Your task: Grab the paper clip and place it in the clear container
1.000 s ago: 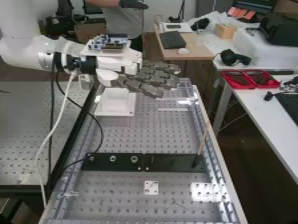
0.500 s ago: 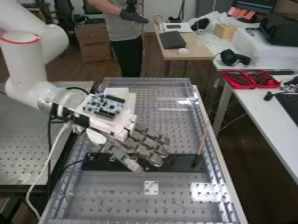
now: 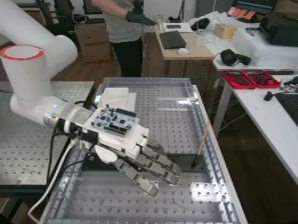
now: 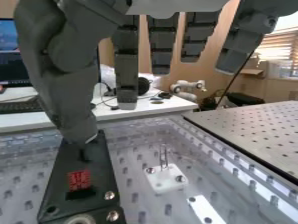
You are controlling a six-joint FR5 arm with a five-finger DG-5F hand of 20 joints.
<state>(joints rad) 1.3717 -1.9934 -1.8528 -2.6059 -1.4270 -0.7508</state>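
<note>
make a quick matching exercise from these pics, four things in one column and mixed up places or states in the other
1. paper clip
2. circuit board
3. red bins
4. hand

A. on the white side table
B. over the bench, fingers fairly straight
C. upright at a small white plate
D. on the arm's wrist

Pairs: 1-C, 2-D, 3-A, 4-B
</note>
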